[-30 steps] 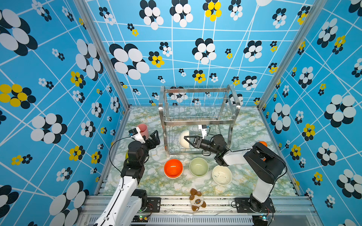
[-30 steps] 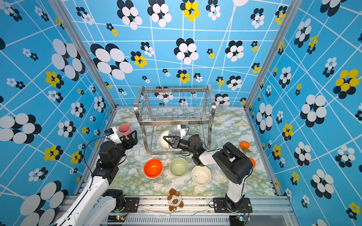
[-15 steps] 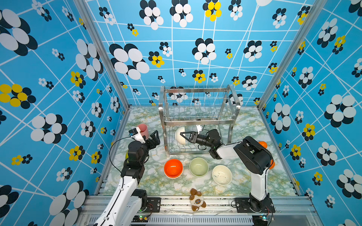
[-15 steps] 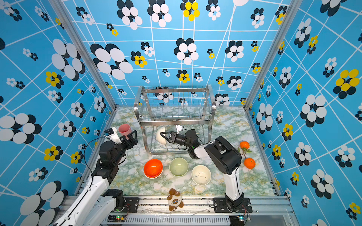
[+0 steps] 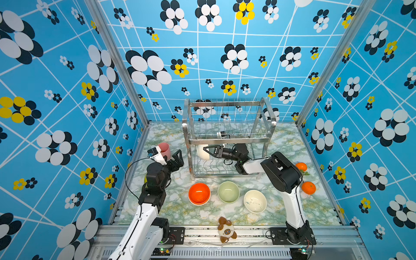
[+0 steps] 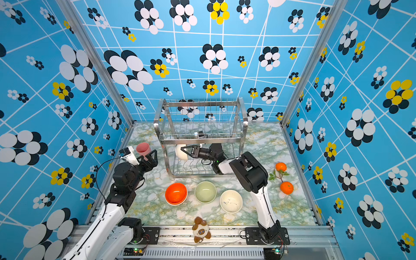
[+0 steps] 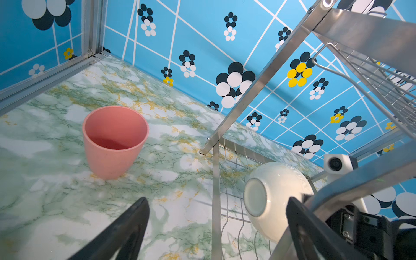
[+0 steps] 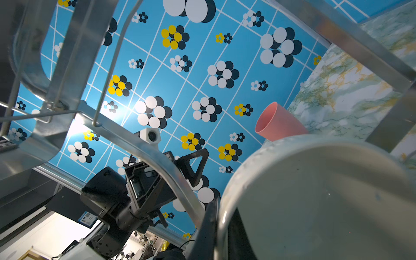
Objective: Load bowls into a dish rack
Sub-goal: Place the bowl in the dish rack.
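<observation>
Carried leftward inside the dish rack (image 5: 227, 141), the cream bowl (image 5: 200, 154) hangs clamped by its rim in the right pincer (image 5: 207, 151).

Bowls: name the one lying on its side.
The cream bowl in the right gripper, inside the rack's lower tier. The orange bowls, green bowl and second cream bowl sit upright on the table.

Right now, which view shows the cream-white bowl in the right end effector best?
Left wrist: the cream-white bowl shows nearly whole, on its side, foot ring visible, inside the dish rack. Both top views show the bowl small, partly hidden; the right wrist view sees it too close, cropped.
</observation>
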`<state>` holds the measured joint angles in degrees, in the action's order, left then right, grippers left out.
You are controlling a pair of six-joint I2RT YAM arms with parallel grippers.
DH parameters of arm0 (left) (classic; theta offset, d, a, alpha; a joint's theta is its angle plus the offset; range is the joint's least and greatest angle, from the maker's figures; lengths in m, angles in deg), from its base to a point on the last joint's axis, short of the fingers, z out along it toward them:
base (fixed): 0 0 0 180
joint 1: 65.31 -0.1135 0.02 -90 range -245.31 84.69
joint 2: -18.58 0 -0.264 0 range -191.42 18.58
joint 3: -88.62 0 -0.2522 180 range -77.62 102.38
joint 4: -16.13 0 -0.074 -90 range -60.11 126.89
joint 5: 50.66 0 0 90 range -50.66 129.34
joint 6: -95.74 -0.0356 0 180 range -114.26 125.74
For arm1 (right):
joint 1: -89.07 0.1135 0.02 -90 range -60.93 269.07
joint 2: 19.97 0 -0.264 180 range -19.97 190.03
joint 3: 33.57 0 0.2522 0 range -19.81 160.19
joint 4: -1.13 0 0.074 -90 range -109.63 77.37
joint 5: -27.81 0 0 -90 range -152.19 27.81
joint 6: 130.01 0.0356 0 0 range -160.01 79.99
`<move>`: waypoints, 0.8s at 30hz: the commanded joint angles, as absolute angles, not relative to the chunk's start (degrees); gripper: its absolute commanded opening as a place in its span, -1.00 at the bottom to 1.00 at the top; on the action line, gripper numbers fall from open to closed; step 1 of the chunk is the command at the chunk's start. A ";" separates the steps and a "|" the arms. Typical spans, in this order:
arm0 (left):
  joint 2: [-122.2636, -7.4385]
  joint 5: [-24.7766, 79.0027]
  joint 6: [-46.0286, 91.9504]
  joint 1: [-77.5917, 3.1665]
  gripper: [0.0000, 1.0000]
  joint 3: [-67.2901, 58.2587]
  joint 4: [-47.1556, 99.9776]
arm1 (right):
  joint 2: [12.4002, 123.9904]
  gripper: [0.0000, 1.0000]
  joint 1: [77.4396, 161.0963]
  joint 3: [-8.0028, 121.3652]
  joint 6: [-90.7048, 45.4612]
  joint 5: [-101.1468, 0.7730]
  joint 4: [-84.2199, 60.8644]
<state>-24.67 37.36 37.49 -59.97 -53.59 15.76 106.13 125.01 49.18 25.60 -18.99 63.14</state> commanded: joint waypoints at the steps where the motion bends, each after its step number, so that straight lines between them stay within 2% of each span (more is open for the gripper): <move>1: -23.71 37.29 36.21 -59.77 0.93 -53.26 16.49 | 108.03 -1.00 124.43 52.96 27.03 -17.45 67.91; 24: -24.48 36.40 36.65 -59.79 0.98 -53.01 15.95 | 117.34 -1.00 123.12 64.62 29.42 -17.71 67.96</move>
<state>-24.29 37.28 37.49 -59.97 -53.59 15.81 116.34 123.59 61.64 28.92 -17.89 63.03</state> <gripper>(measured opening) 0.991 0.104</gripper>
